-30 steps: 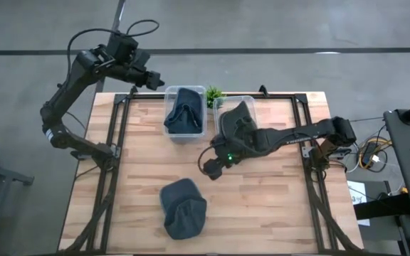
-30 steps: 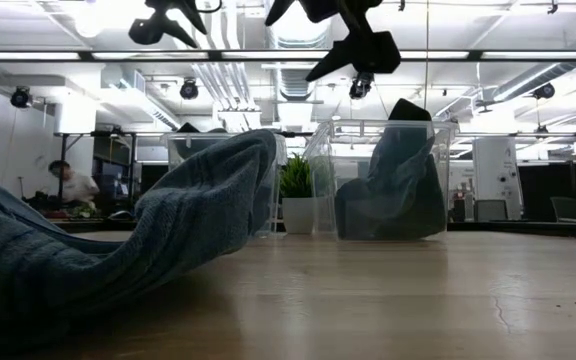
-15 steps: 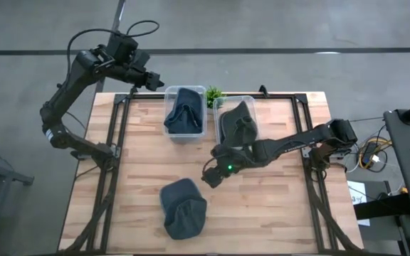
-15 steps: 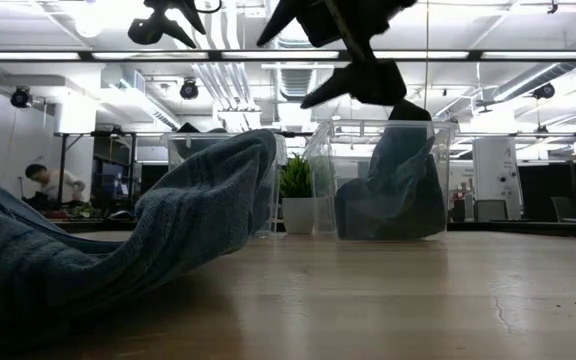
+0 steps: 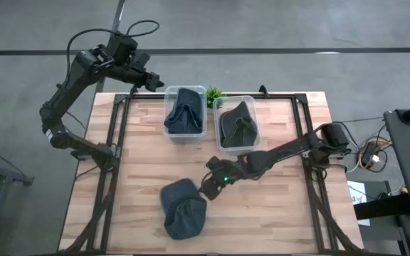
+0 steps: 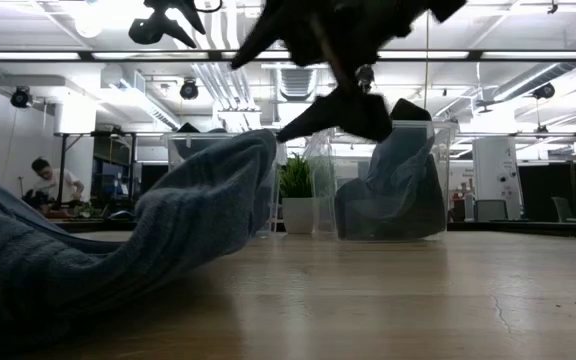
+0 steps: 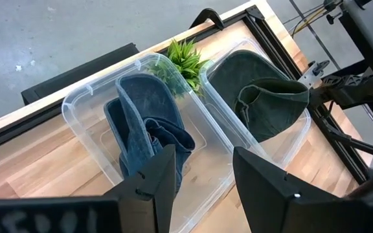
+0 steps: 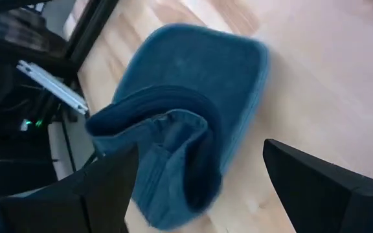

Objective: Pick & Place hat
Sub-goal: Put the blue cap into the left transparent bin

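A blue hat (image 5: 184, 208) lies flat on the wooden table near its near edge; it fills the right wrist view (image 8: 180, 116) and looms at the left of the low view (image 6: 128, 250). My right gripper (image 5: 208, 185) hangs open just above and to the right of this hat (image 8: 201, 150), slanting down toward it and touching nothing. My left gripper (image 5: 153, 82) waits open, raised over the table's far left corner (image 7: 203, 165). A second blue hat (image 5: 184, 112) and a dark green hat (image 5: 238, 122) each sit in a clear bin.
Two clear plastic bins stand side by side at the far edge, the left one (image 5: 169, 128) and the right one (image 5: 223, 146). A small green plant (image 5: 213, 93) stands behind them. Black frame rails (image 5: 112, 156) run along the table's left and right sides.
My right gripper has come down from beside the right bin and moved toward the table's near edge, toward the blue hat lying there, tipping a little as it went. Its fingers have stayed open. The hat has not moved.
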Motion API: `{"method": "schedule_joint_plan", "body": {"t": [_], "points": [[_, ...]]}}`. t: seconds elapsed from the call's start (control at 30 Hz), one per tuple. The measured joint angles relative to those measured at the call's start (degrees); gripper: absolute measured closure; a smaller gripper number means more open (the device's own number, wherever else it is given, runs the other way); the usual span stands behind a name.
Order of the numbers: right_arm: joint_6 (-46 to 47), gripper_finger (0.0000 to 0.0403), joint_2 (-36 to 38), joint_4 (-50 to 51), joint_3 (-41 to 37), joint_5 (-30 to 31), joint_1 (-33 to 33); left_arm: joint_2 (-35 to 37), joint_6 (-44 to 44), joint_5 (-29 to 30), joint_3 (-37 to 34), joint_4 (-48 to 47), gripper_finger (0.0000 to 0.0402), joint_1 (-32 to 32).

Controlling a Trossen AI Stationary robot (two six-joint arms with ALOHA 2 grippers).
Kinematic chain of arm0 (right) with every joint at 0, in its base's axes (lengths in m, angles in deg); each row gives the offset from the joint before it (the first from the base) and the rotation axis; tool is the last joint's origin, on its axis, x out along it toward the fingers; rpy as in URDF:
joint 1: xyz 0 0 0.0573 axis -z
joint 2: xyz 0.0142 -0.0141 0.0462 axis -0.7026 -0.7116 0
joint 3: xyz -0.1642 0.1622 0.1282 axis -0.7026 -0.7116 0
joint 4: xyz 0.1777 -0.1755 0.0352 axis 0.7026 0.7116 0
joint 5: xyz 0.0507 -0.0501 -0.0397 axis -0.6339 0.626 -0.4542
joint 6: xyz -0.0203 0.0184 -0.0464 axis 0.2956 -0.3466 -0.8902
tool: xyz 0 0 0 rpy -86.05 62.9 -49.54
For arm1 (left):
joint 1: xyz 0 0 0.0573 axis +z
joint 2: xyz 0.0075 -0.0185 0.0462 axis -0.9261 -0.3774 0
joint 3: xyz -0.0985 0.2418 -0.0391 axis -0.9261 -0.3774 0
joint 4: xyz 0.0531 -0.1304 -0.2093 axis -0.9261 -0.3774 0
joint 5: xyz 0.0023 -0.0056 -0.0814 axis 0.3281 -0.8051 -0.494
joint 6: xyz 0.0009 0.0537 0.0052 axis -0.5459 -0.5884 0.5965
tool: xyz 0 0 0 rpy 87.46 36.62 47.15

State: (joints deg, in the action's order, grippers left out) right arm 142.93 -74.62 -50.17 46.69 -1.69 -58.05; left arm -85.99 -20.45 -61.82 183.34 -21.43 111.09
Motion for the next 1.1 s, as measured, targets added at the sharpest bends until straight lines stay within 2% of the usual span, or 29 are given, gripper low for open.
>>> {"method": "schedule_joint_plan", "body": {"t": [0.13,0.5,0.87,1.1], "points": [[0.61,0.0078,-4.89,-0.42,2.19,-0.52,-0.76,0.00,-0.46,-0.01,0.00,-0.03,0.0255,-0.02],[0.11,0.0078,-16.96,1.06,15.19,-1.08,-2.60,0.00,-0.63,0.00,0.00,0.00,0.0255,-0.01],[-0.91,0.0078,-14.80,14.06,18.55,4.19,-2.60,0.00,-0.72,0.00,0.00,-0.15,0.0255,0.00],[2.71,0.0078,-16.90,14.32,17.72,3.92,-2.58,0.00,-0.79,0.00,0.00,-0.17,0.0255,-0.01]]}}
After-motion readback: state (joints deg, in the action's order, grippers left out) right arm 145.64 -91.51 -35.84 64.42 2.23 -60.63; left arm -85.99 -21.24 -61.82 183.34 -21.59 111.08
